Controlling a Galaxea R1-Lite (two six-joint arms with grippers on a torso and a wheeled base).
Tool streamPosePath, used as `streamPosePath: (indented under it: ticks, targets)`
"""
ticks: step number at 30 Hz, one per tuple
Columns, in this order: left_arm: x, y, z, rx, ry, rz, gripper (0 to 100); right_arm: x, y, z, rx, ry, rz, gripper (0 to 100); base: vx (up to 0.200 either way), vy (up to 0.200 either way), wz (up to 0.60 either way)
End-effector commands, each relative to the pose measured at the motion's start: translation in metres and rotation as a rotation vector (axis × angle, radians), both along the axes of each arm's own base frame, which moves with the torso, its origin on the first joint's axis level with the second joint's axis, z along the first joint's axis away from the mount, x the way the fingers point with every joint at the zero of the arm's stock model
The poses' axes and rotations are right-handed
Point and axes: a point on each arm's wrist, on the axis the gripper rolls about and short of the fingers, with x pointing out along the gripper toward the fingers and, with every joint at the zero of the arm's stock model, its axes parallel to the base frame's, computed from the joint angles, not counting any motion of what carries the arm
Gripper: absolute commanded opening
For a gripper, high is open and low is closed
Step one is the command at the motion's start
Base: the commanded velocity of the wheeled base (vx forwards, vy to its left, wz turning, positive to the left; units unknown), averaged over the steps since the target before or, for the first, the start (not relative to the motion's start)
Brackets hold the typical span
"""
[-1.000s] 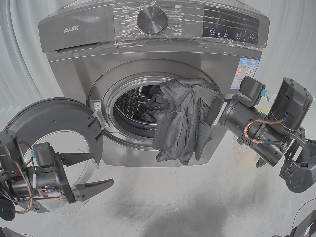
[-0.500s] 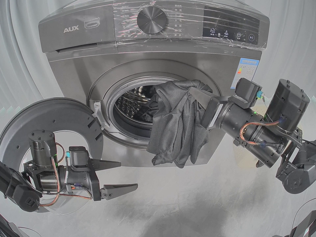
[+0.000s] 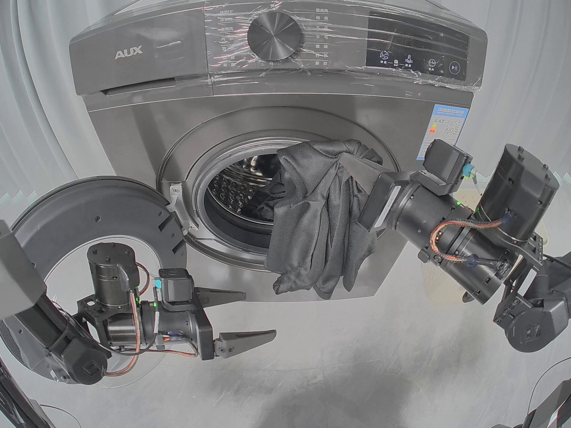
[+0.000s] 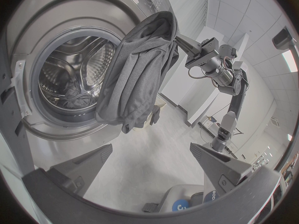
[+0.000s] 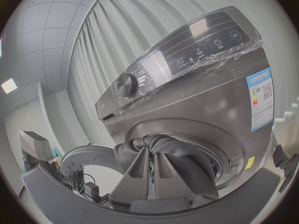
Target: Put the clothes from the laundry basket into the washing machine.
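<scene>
Left: left gripper (image 3: 259, 314) low beside open door (image 3: 89, 209), fingers spread, empty; centre: dark garment (image 3: 321, 221) hanging before drum mouth of washing machine (image 3: 148, 126), bulk outside; right: right gripper (image 3: 355, 167) clamped on garment top; step in hand: loading; next move, by judgement: carry bunch deeper into drum, release, clear hanging tail past rim.

The left tool (image 3: 259, 314) sits low on the left with its arm bent and its wrist level. Its two fingers (image 4: 81, 168) are spread wide, nothing between them, pointing right. The right arm stretches in from the right, wrist angled up and leftward. The right tool (image 3: 351, 164) has its fingers pressed together on a dark garment (image 3: 315, 221).
</scene>
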Motion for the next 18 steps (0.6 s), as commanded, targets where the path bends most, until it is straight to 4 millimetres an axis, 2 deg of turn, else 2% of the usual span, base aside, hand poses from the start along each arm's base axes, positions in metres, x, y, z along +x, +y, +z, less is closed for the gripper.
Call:
streamPosePath:
  ticks: [1,11,18]
  targets:
    - [0.014,-0.011,-0.021,-0.015,0.048,-0.001,100,0.000,0.004,-0.004,-0.010,0.009,0.010,0,0.000,0.000,0.00]
    - [0.026,-0.026,-0.028,-0.092,0.068,-0.003,100,0.001,0.008,-0.006,-0.006,0.000,0.017,0,0.000,0.000,0.00]
    - [0.025,-0.037,-0.020,-0.151,0.071,-0.030,100,0.001,0.008,-0.006,-0.007,0.002,0.015,0,0.000,0.000,0.00]
